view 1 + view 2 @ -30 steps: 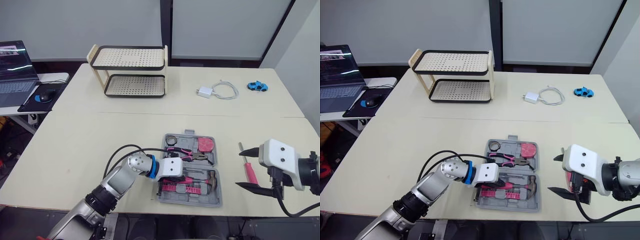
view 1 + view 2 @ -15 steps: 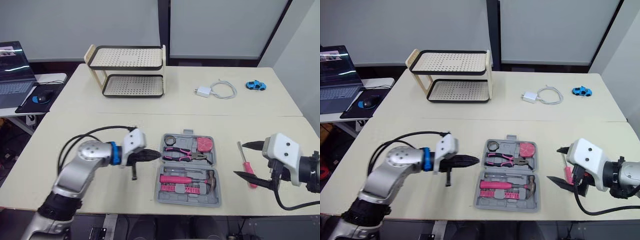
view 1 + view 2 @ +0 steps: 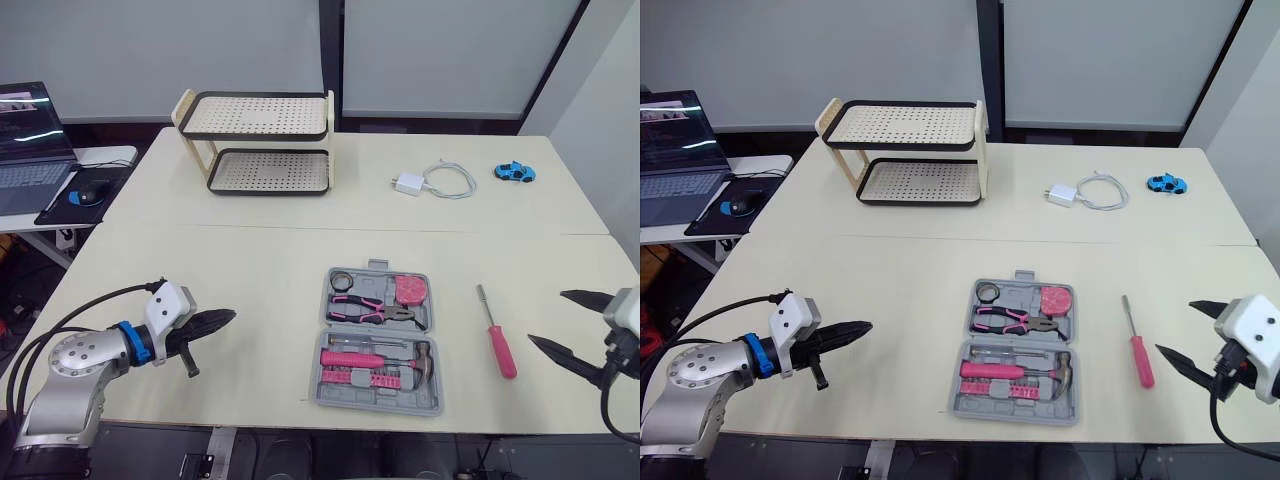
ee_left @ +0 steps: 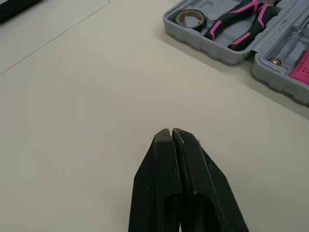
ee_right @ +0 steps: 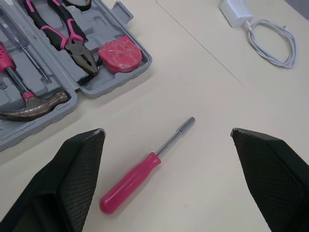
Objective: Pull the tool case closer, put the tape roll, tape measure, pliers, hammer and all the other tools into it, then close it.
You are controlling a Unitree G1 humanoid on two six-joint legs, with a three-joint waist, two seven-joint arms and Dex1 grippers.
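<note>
So the one tool left outside was the pink screwdriver (image 3: 497, 335), lying flat on the table (image 3: 260, 270) just right of the open tool case (image 3: 376, 404), not touching it, metal tip pointing away from the robot. The case sat near the table's front edge and already held the tape roll (image 3: 342, 279), pliers (image 3: 370, 310), tape measure (image 3: 410, 290) and hammer (image 5: 41, 107) in their moulded slots. The right gripper (image 3: 546, 317) hovered near the table's right edge, a bit right of the screwdriver, with its fingers spread wide and nothing between them. The left gripper (image 3: 225, 317) sat well off to the left of the case, fingers pinched together on nothing. Handling-wise, the screwdriver looked light and totally rigid, but it was round all over, so it would probably roll if nudged from one side. The thin steel shaft seemed a poor place to pinch, being slick and skinny. The fat plastic handle looked like the better bet, taken around its middle with a finger on each side. Smooth plastic might slip a little, so a square grip mattered. Which slot it belonged in couldn't be made out. With the hammer in it, the case was likely the heavy piece. It looked like stiff plastic, probably best shut by lifting one half at its outer edge.
</note>
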